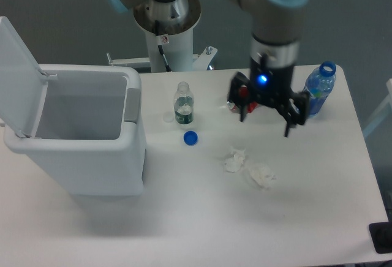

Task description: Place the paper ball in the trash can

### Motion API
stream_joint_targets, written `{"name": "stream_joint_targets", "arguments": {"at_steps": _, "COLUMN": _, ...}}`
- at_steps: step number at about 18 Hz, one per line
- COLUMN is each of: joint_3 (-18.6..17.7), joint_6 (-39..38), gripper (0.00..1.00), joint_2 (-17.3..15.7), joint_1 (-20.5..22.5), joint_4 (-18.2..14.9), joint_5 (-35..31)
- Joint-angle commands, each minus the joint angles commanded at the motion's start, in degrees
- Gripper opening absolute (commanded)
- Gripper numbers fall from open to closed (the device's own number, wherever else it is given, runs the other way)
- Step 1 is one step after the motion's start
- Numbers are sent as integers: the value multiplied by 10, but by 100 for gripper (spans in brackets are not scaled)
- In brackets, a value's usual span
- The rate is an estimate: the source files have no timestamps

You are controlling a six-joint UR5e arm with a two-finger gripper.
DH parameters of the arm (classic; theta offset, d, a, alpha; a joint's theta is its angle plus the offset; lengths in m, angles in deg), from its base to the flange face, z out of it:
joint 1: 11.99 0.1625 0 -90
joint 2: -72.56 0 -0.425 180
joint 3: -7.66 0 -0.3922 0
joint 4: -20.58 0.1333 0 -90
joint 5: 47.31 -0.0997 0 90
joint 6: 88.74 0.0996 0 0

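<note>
The trash can (92,163) is a large white bin at the left of the table, with its flip lid (18,77) standing open and its inside showing nothing. My gripper (265,125) hangs above the table's right middle, open, with nothing between its black fingers (243,115). I cannot see the small paper ball; it may be hidden behind the gripper. Two flatter white paper wads (234,160) (262,176) lie on the table just in front of and below the gripper.
A red soda can (241,100) lies half hidden behind the gripper. A small clear bottle (183,104) stands mid-table with a blue cap (190,138) in front of it. A blue-capped water bottle (318,88) stands at the right. The robot base (166,34) is behind.
</note>
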Motion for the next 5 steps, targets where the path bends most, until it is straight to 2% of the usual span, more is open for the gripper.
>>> {"name": "stream_joint_targets", "arguments": {"at_steps": 3, "joint_3": 3, "joint_6": 48, "gripper": 100, "joint_2": 38, "joint_1": 12, "joint_4": 6, "joint_5": -28}}
{"name": "stream_joint_targets", "arguments": {"at_steps": 5, "joint_3": 20, "joint_6": 62, "gripper": 100, "joint_2": 63, "joint_1": 19, "joint_4": 13, "joint_5": -30}}
